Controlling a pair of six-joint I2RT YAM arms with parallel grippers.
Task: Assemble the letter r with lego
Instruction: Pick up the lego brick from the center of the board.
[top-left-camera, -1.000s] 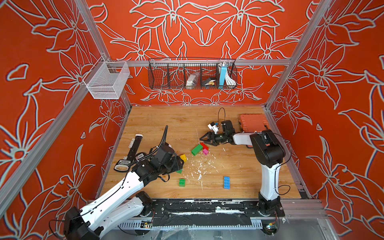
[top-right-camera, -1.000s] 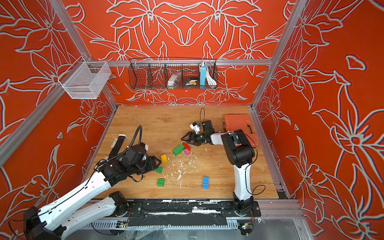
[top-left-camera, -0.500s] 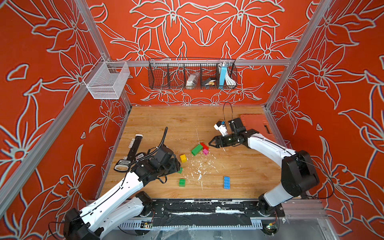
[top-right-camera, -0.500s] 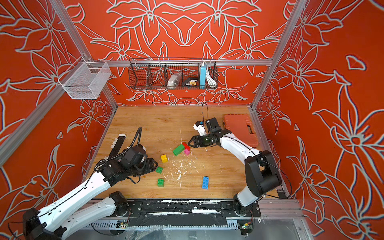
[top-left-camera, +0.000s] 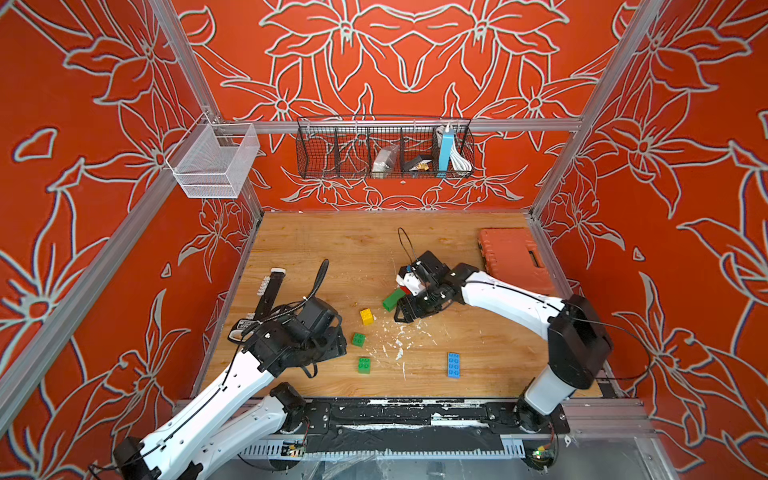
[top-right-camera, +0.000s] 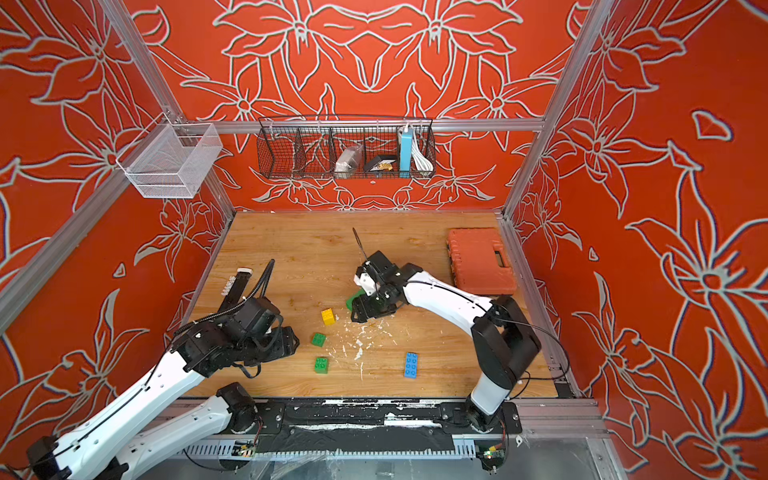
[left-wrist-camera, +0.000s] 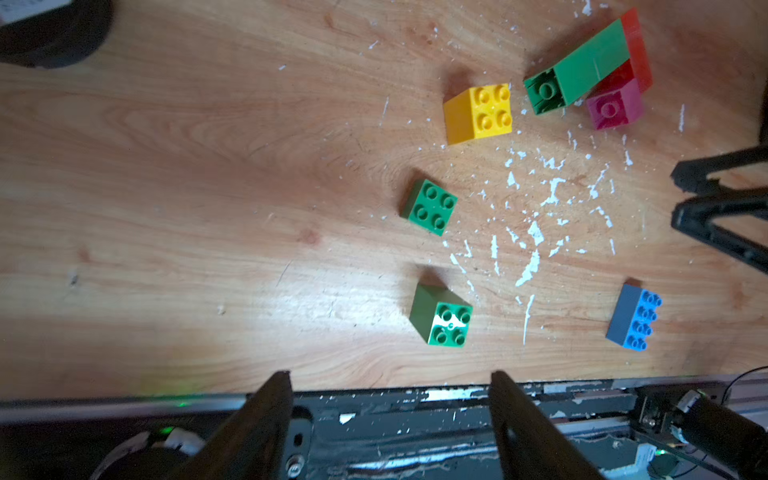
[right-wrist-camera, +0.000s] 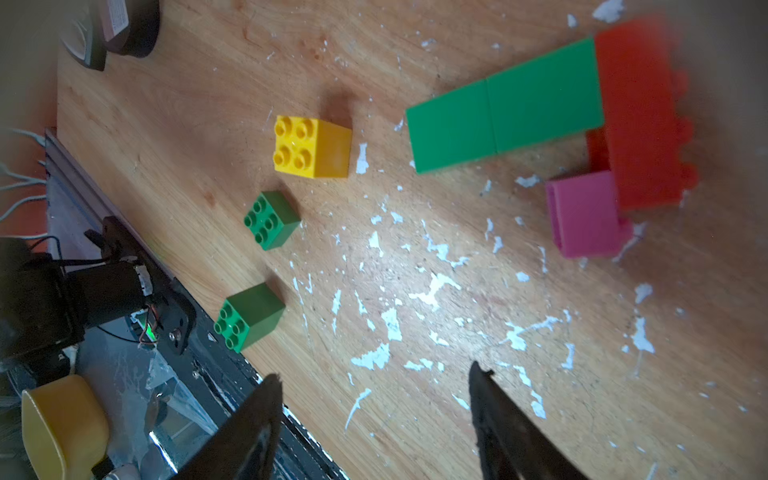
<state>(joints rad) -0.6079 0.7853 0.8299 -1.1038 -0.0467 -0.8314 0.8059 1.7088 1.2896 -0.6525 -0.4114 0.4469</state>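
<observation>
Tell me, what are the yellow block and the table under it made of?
The yellow block looks like hard moulded plastic, smooth and slightly shiny: crisp edges, round studs on top. The table looks like wood, or a wood-print board: brown grain lines show, with a glossy glare patch. Which one, I cannot tell.

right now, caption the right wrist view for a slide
Open right gripper above the table, near a lying green-red-pink lego piece and a yellow brick
</observation>
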